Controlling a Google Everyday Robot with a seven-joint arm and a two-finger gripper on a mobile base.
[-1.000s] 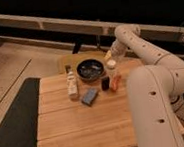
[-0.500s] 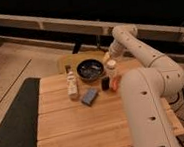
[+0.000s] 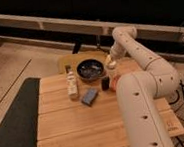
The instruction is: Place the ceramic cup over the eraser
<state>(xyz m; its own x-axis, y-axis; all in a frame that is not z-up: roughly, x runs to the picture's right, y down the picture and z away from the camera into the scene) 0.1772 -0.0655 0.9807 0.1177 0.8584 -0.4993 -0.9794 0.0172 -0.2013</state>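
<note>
The ceramic cup [image 3: 110,64] is small and pale and sits just right of the dark bowl [image 3: 91,69], near the table's back edge. My gripper [image 3: 109,59] comes down from the white arm's elbow [image 3: 121,35] and is right at the cup's top. The eraser [image 3: 105,83] is a small black upright block in front of the cup, about a cup's height nearer to me. It stands apart from the cup, with an orange object [image 3: 113,84] close on its right.
A slim labelled bottle [image 3: 72,83] stands left of the bowl. A flat blue block [image 3: 89,96] lies in front of the bowl. The wooden table [image 3: 72,126] has a dark mat [image 3: 13,123] to its left. The arm's thick white body [image 3: 140,112] covers the table's right side.
The arm's body has shifted a little in the view and the wrist has settled over the cup. The cup, eraser and other objects have not moved.
</note>
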